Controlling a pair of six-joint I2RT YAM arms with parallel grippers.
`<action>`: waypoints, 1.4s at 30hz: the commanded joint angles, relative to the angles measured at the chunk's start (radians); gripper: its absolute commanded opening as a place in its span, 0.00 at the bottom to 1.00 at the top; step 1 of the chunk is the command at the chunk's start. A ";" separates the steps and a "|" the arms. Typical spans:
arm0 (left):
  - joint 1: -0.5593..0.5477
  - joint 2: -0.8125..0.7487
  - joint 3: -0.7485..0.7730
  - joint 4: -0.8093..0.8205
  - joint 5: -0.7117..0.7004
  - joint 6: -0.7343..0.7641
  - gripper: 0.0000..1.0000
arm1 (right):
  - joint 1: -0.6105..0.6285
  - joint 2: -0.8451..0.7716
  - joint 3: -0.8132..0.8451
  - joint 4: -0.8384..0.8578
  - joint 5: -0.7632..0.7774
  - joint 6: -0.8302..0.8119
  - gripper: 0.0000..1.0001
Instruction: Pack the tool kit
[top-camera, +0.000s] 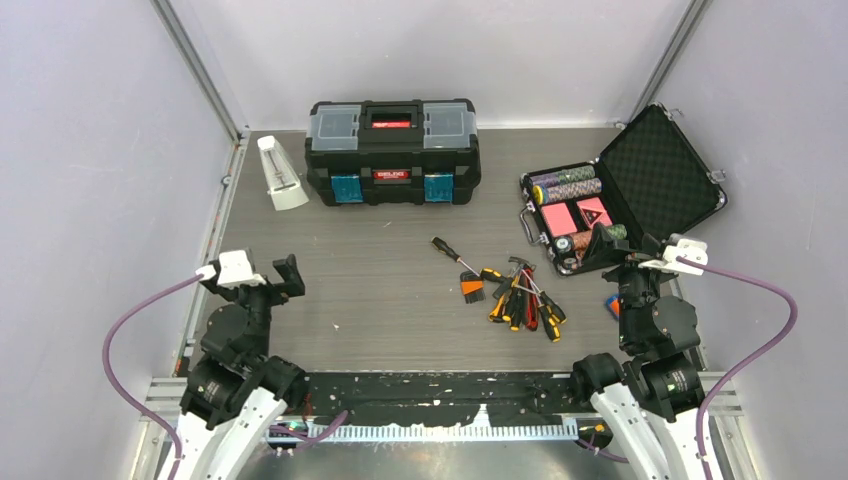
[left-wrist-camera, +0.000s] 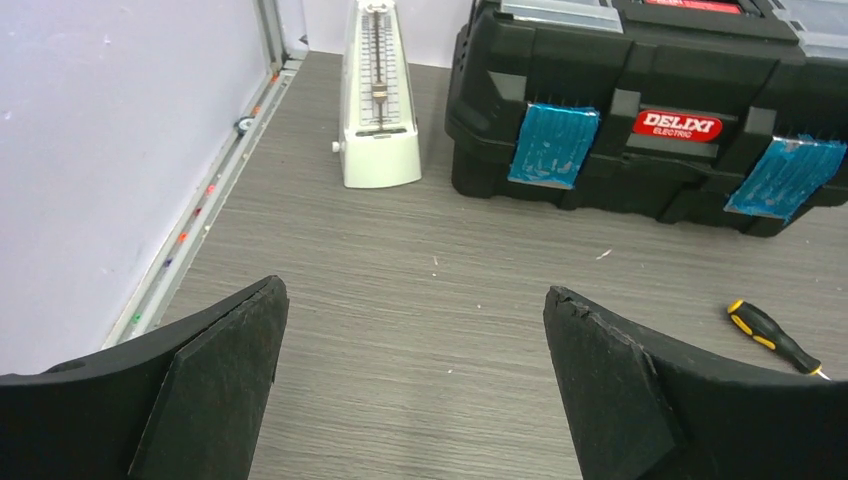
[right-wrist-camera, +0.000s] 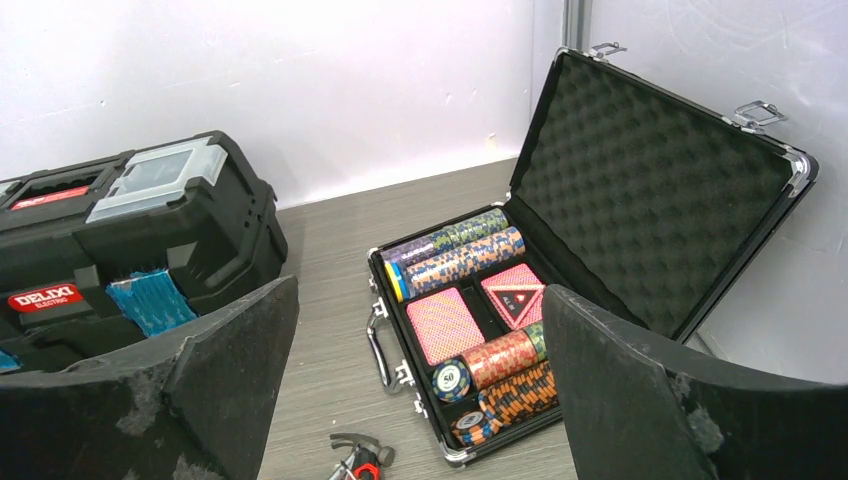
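Toolbox sits shut at the far edge of the worktop, well ahead of your left jaws, which are spread wide and hold nothing. Your right jaws are spread wide too, empty, facing the open chip case. Screwdrivers lie heaped between your arms, nearer the right jaws. One yellow-black screwdriver lies apart, toward the toolbox. White metronome stands just left of the toolbox.

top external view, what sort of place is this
Most likely a robotics lab test cell: plain pale walls on metal framing box in a grey table, and the toolbox, metronome and poker chip case look like staged props.
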 joint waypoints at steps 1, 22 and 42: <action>0.005 0.051 0.024 0.047 0.069 0.006 1.00 | 0.006 0.003 0.014 0.029 0.007 -0.001 0.95; 0.111 0.842 0.609 0.037 0.517 -0.192 0.99 | 0.004 0.820 0.421 0.037 -0.518 0.163 0.95; 0.487 1.542 0.986 0.294 0.864 -0.224 1.00 | 0.005 1.529 0.787 0.418 -0.749 0.238 0.98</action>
